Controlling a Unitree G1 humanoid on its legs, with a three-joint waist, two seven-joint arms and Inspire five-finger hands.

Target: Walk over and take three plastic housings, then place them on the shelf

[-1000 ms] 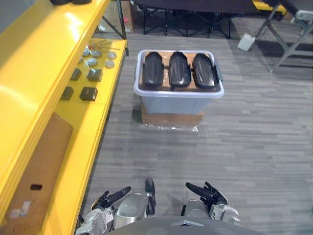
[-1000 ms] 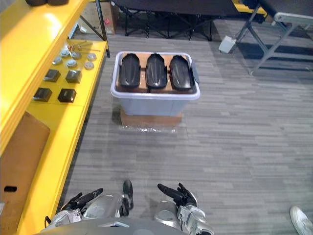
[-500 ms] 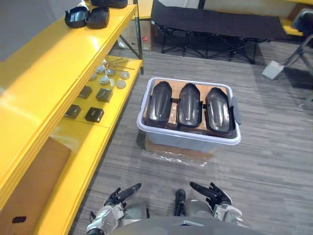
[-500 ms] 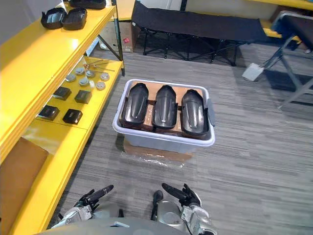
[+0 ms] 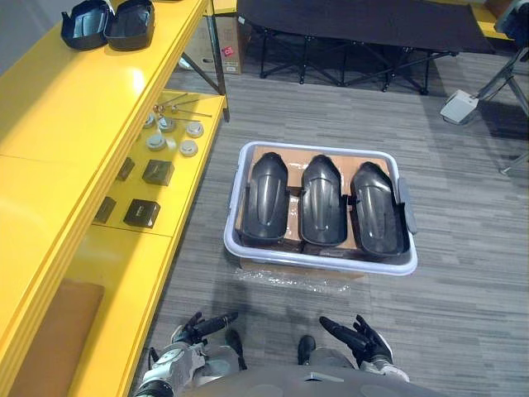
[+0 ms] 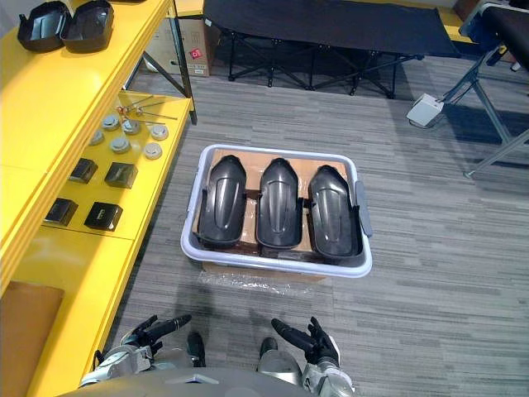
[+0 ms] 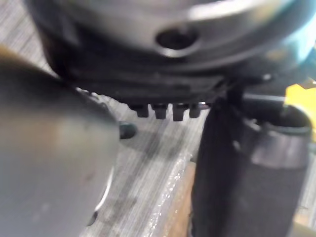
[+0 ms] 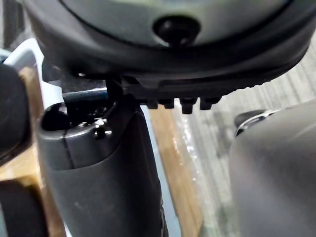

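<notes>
A black folding cot [image 5: 355, 16] stands on the grey floor [image 5: 463, 314] near a white box [image 5: 457, 106].

I looked down and saw three black plastic shells lying side by side in a pale bin [image 5: 314, 262] on the floor. The left housing [image 5: 267, 198], the middle housing [image 5: 322, 201] and the right housing [image 5: 377, 207] were long and shiny. Each lay hollow side up on brown cardboard [image 5: 293, 155], narrow end pointing away from me. The yellow shelf [image 5: 74, 124] stood near the bin, on my left.
</notes>
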